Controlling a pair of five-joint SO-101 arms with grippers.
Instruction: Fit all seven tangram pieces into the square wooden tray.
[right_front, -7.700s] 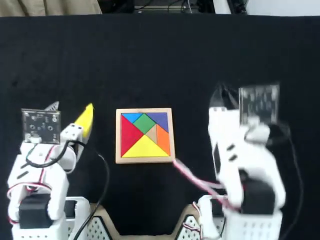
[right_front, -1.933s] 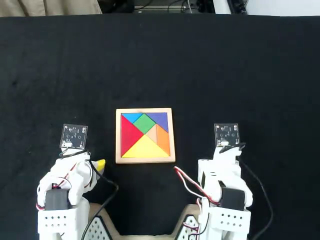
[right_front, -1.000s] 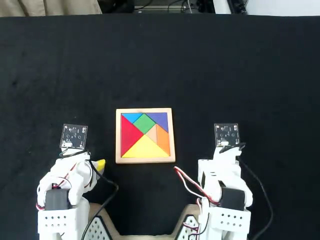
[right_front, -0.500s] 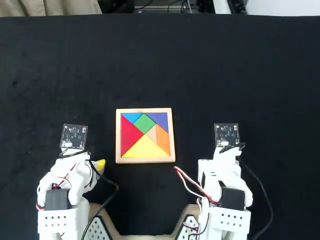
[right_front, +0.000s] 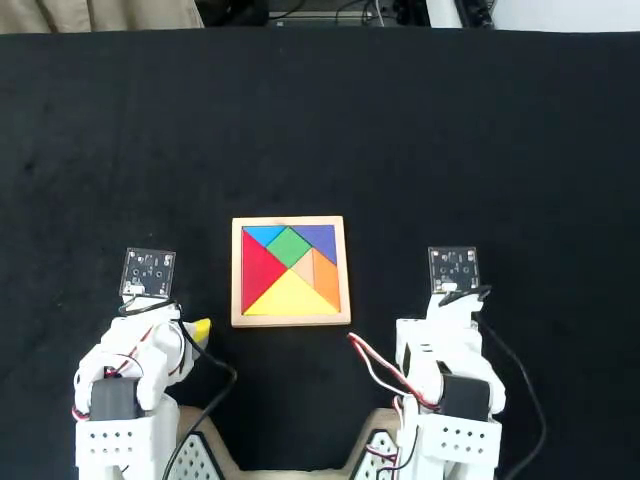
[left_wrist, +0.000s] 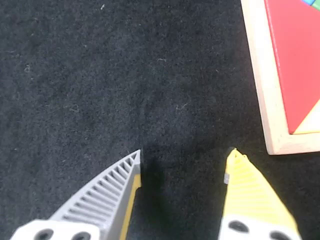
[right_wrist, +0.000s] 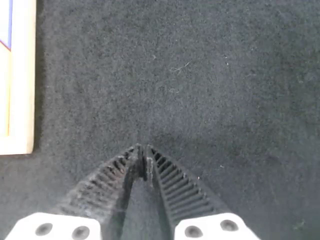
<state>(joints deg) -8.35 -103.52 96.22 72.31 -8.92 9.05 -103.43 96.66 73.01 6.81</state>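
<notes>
Where the black-covered bench (right_front: 450, 130) runs between the two arms, the square wooden tray (right_front: 290, 321) lies flat, a little nearer the arms' side than the far edge, its pale rim framing a full square of coloured pieces. A large red triangle (right_front: 258, 272) takes the side toward the left arm and a large yellow triangle (right_front: 290, 297) the near side, their points meeting at the middle. Along the far side sit a blue triangle (right_front: 263, 234), a green square (right_front: 290, 246) turned on its corner, and a purple piece (right_front: 320, 238). An orange parallelogram lies along the side toward the right arm, with a small tan triangle (right_front: 303, 267) between it and the green square. All seven lie level, edge to edge inside the rim. The left arm (right_front: 130, 360) is folded back just beside the tray's near corner; the left jaws are spread, a grey finger (left_wrist: 107, 190) and a yellow finger (left_wrist: 250, 195) apart over bare cloth, holding nothing. The right arm (right_front: 445, 360) sits folded on the tray's other side, the right jaws pressed together with nothing between them.
</notes>
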